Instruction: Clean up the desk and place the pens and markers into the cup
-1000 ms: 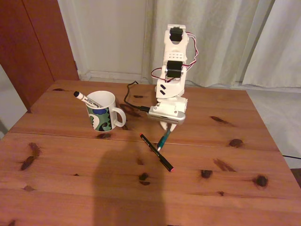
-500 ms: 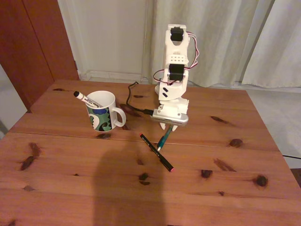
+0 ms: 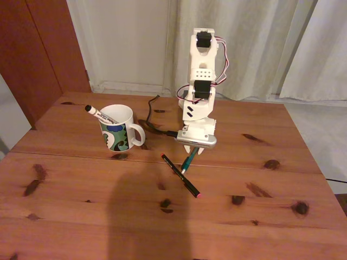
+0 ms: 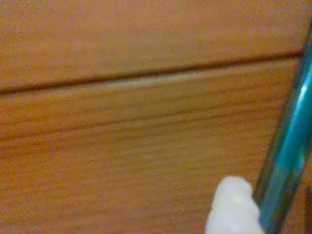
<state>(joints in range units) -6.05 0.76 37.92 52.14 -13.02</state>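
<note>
Claw seen in the fixed view low over the surface, pointed downward, part open around the upper end of the teal-green pen. Pen is lying on the surface, its lower tip pointing toward the camera side and to the claw's lower left. In the wrist view a white fingertip is beside the teal-green pen at the frame's right edge, with the seam of the surface running across behind it; picture blurred.

Thin black pen with red end is lying flat just in front of the claw, diagonal, its red end farthest from the claw at lower right. The teal pen's lower tip is met at or just beside this pen's middle.

Cup is standing upright to the claw's left in the fixed view, well apart, handle turned toward the claw. White marker with black cap is leaning inside it, cap end sticking out over the far-left rim.

A black cable is lying on the surface between cup and arm base.
</note>
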